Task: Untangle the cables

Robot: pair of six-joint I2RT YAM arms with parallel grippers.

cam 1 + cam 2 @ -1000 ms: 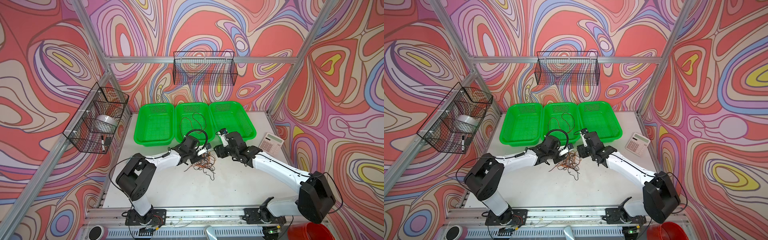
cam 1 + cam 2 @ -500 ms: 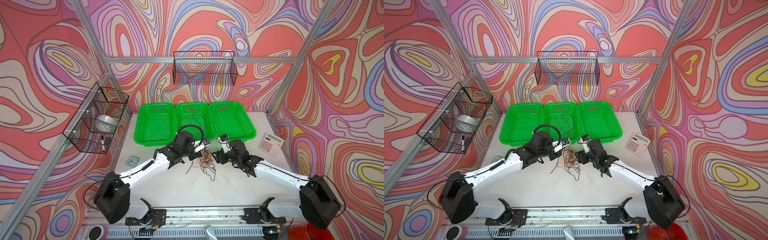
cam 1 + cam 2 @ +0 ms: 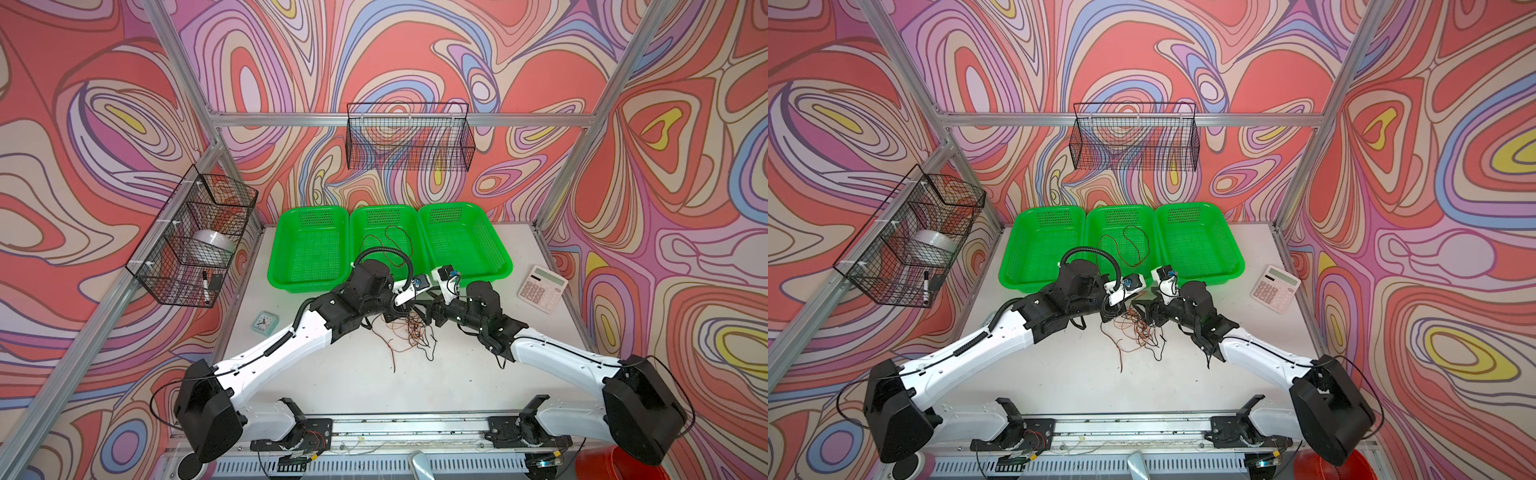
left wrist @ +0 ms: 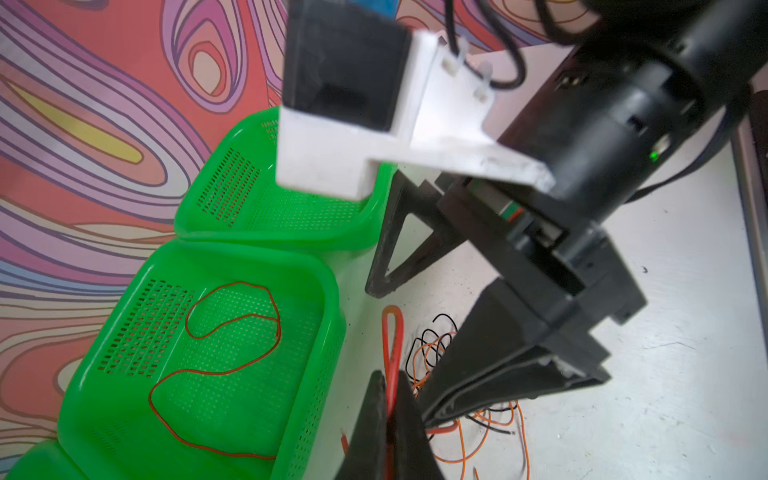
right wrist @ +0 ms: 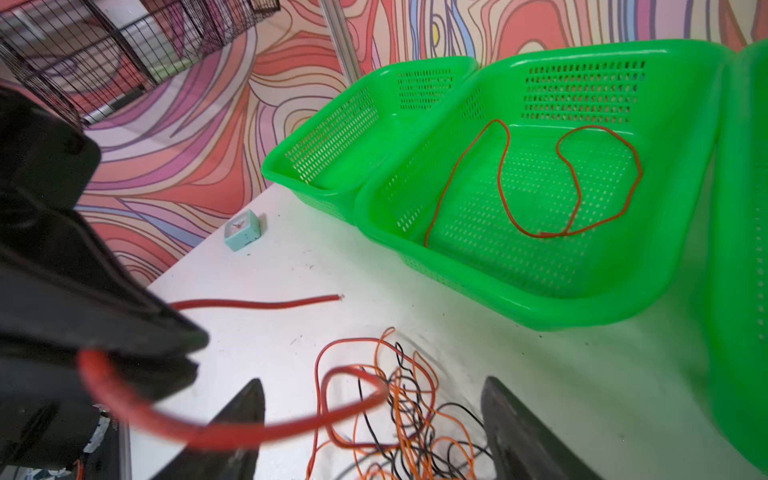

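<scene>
The cables (image 3: 412, 333) lie in a tangle of orange, black and red strands on the white table, in both top views (image 3: 1138, 332). My left gripper (image 4: 388, 401) is shut on a red cable (image 4: 393, 345), whose loop sticks out past the fingertips. In the right wrist view that red cable (image 5: 232, 432) runs from the left gripper (image 5: 137, 332) to the tangle (image 5: 407, 411). My right gripper (image 5: 372, 386) is open, with its fingers on either side of the pile and nothing between them. In a top view both grippers meet above the tangle: left gripper (image 3: 405, 309), right gripper (image 3: 428, 309).
Three green baskets (image 3: 307, 212) stand in a row behind the grippers; the middle one (image 5: 582, 299) holds one loose red cable (image 5: 536, 178). A calculator (image 3: 542, 289) lies at the right, a small clock (image 3: 264, 323) at the left. Black wire baskets (image 3: 195, 237) hang on the walls.
My left gripper has shut on the red cable and lifted it high over the table. My right gripper has opened wider and settled over the tangle.
</scene>
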